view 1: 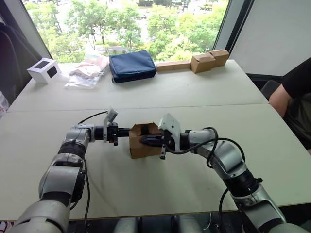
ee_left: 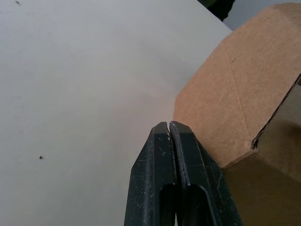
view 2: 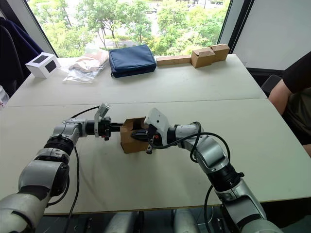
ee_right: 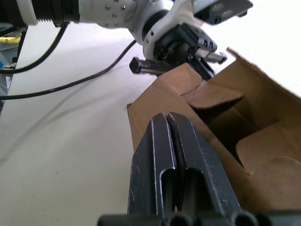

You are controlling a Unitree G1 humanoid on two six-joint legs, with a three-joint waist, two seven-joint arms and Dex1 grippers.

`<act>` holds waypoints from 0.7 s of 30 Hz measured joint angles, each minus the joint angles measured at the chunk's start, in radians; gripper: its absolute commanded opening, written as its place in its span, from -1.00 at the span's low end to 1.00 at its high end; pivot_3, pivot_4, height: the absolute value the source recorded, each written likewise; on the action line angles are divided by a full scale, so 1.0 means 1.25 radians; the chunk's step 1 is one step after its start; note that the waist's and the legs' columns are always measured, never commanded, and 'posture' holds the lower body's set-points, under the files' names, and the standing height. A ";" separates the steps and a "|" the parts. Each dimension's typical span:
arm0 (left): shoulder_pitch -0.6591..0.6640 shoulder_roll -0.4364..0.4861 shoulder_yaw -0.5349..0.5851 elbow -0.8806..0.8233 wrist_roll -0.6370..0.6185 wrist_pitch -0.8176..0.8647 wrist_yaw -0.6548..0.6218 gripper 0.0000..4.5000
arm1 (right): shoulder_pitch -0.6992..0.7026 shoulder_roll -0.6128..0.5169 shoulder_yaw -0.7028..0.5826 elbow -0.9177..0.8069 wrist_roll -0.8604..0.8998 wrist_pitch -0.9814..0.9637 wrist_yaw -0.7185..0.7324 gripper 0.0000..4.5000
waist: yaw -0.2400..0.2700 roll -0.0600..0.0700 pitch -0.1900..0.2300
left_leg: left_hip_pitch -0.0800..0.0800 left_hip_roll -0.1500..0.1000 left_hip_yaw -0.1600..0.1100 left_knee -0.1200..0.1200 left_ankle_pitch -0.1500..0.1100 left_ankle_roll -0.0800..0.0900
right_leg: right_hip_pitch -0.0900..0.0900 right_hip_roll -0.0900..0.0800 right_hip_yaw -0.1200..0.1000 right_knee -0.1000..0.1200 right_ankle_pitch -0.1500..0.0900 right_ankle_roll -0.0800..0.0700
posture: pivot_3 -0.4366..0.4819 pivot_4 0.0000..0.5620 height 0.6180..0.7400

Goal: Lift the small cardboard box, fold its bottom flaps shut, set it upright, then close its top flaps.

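Both pincers are pressed together, empty. Between them sits the small cardboard box (view 1: 142,141) on the white table (view 1: 204,97): the left gripper (view 1: 127,132) touches one side wall, the right gripper (view 1: 146,141) lies against the outside of a side wall, beside the open end, where notched top flaps (ee_right: 214,96) gape unfolded. Judging by this, closing remains; the bottom flaps' state cannot be told. No lettering is readable anywhere.

White table (view 1: 194,92), two tops butted together, seam running across. Near half: small cardboard box (view 1: 141,145) sitting on it at centre. Far half by the window: white cube box with black window (view 1: 44,70), clear plastic bags (view 1: 87,73), navy pouch (view 1: 132,65), tan boxes joined by a long cardboard strip (view 1: 194,62).
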 measured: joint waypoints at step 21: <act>0.438 0.196 0.185 -1.000 -0.301 0.375 0.220 -0.99 | 0.001 0.037 -0.012 0.067 0.006 -0.014 0.000 -1.00 | 0.001 0.000 0.000 | 0.001 0.000 -0.001 -0.002 0.001 -0.003 | 0.000 -0.006 0.002 -0.001 0.000 -0.001 | -0.05 -0.47 0.95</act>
